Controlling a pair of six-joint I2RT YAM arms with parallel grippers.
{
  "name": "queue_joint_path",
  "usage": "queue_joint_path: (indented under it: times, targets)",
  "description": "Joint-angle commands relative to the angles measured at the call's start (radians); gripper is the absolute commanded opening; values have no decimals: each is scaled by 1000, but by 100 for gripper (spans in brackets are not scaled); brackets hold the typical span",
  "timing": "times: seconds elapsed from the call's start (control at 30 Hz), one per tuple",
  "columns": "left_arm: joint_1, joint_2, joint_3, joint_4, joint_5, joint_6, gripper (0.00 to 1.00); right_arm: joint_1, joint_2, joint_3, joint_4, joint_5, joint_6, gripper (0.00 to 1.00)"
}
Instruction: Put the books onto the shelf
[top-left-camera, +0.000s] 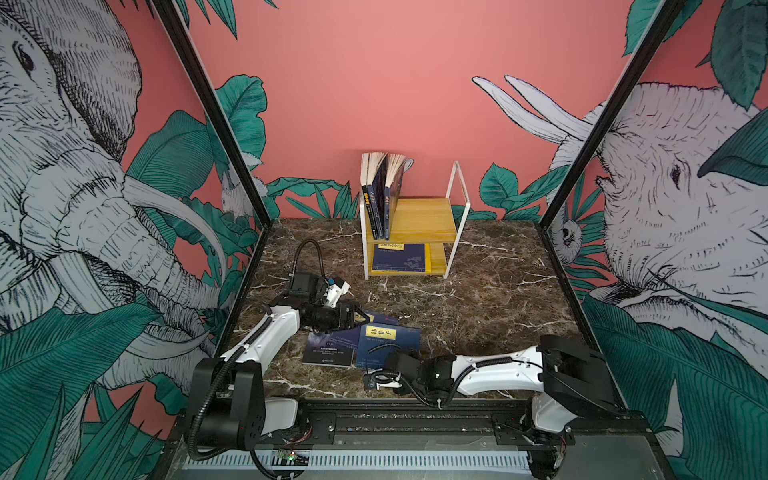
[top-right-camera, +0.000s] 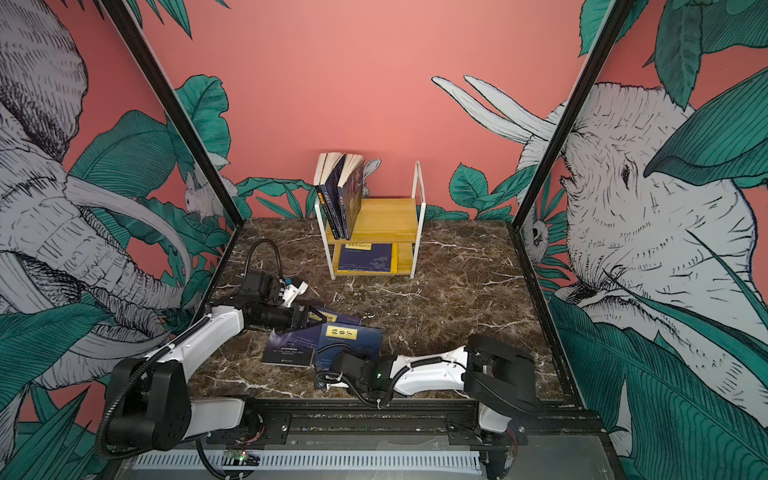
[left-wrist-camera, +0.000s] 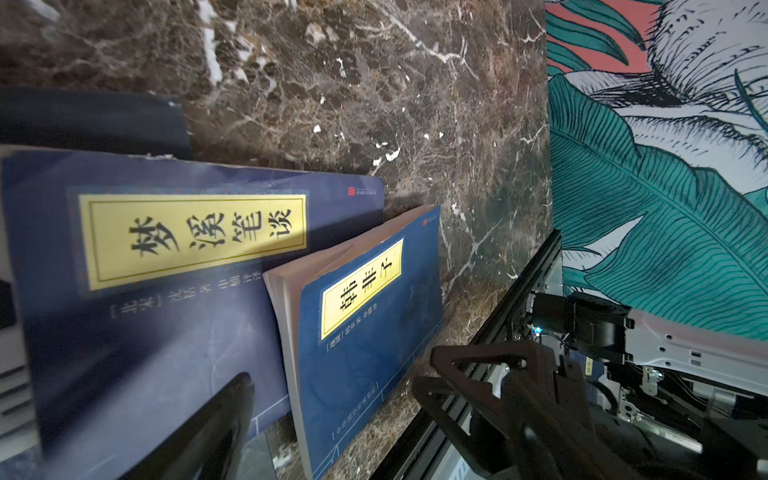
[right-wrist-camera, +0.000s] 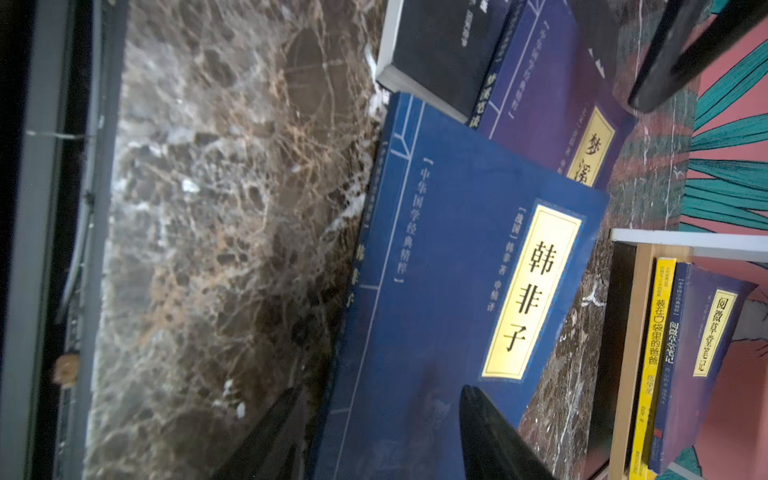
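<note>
Navy book (right-wrist-camera: 457, 291) (yellow title label) lies on marble table (right-wrist-camera: 228, 208); right end effector (right-wrist-camera: 378, 390) straddles its spine, fingers apart.

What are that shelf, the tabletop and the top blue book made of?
On the shelf, the boards look like matte yellowish wood with faint grain; its white frame is probably painted metal. The tabletop looks like polished brown marble, white-veined, possibly imitation. The top blue book shows paper page edges under a shiny card cover.

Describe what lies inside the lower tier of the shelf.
A navy book with a yellow label lies flat on a yellow book. Only that book's edges show; its cover is hidden beneath the navy one.
</note>
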Motion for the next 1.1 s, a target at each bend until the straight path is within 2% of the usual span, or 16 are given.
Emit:
queue_joint_path:
  times: [0.0,0.1,0.27,0.37,0.6,0.73,0.77,1.07]
  targets:
    - [-25,26,-6,33,7,-9,87,40,66,57,25,93,-6,61]
    - [-44,69,21,21,-31,3,71,65,118,86,34,136,14,62]
    - [-85,138,67,13,-86,24,38,82,192,114,31,233,44,61]
    - [-112,179,94,2,-112,38,23,90,213,111,48,271,43,59]
    - [-138,285,140,-38,-176,77,14,96,249,116,63,351,27,55]
    - [-143,328,139,-40,-205,91,13,97,261,112,91,392,16,48]
    - [-145,336,142,-44,-244,95,13,96,260,115,91,400,16,46]
    - [-171,382,154,-61,-288,128,9,96,244,74,216,514,-48,20]
